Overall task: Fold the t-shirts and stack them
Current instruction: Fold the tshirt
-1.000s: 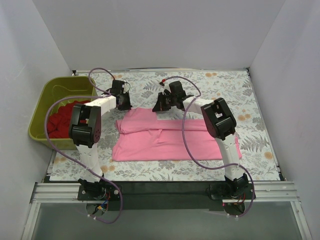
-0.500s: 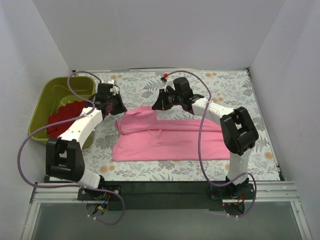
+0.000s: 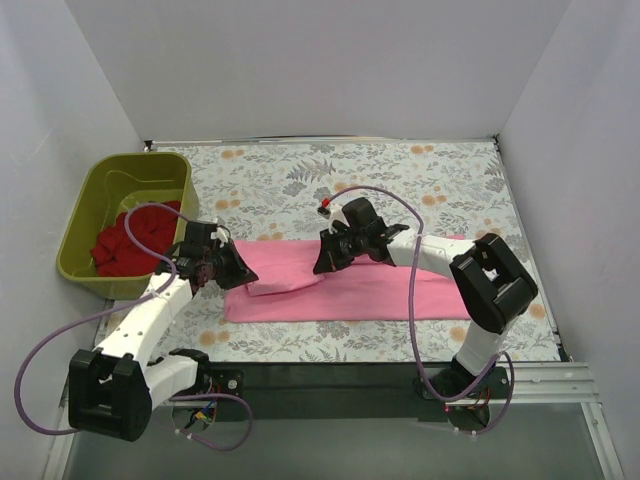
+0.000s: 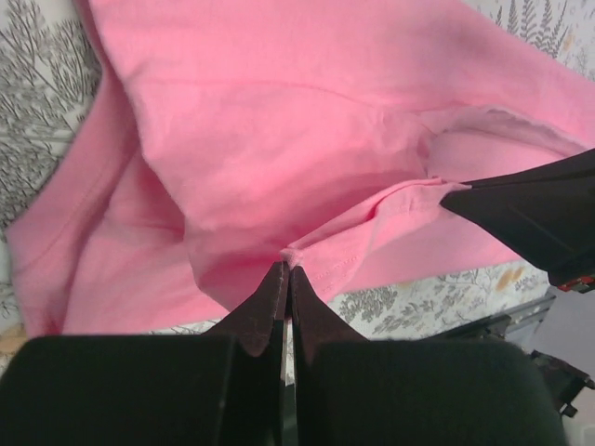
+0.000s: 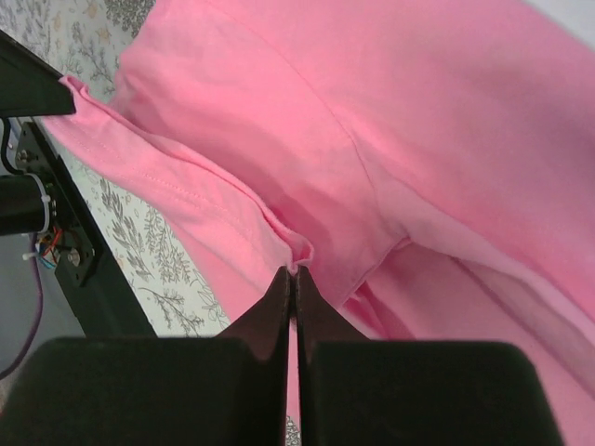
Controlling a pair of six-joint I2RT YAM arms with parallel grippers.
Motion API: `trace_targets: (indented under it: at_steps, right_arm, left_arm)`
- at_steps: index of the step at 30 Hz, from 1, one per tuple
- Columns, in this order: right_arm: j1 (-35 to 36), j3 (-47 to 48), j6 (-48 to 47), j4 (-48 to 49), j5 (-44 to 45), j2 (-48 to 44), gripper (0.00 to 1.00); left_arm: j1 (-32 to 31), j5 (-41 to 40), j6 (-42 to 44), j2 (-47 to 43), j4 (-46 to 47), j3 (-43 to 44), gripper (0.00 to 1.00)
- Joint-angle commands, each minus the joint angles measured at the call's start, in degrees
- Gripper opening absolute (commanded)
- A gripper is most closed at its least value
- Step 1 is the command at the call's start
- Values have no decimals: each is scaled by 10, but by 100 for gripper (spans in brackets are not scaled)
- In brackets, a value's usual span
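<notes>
Since the earlier view we have pulled both arms back toward us, left gripper [image 4: 286, 269] and right gripper [image 5: 294, 269] each clenched on an edge of the pink t-shirt [image 3: 380, 290] on the table [image 3: 400, 180], so we should keep them level and lay that edge down evenly.

One overhead, two wrist close-ups.
Top camera looks down from the near side over the whole table [image 3: 400, 170]; both wrist cameras face the pink tee [image 3: 380, 290] from very near; all views share it.
</notes>
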Motion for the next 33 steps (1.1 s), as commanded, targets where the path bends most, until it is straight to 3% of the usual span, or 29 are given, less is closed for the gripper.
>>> trace_targets:
  at_steps: [1, 15, 21, 26, 31, 33]
  right_arm:
    - [4, -22, -24, -5, 13, -42, 1]
    - [22, -52, -32, -23, 16, -42, 1]
    - [33, -57, -30, -28, 13, -29, 5]
    - [34, -55, -36, -48, 13, -31, 23]
    - [33, -41, -63, -114, 49, -74, 28]
    - [34, -37, -79, -129, 86, -91, 32]
  left_arm:
    - [-3, 52, -33, -38, -19, -27, 1]
    - [-13, 96, -66, -69, -33, -93, 4]
    - [-14, 89, -61, -48, -60, -89, 11]
    - [-15, 91, -59, -45, -73, -96, 23]
    - [-16, 92, -61, -57, -74, -87, 41]
    - [-16, 84, -60, -60, -73, -73, 59]
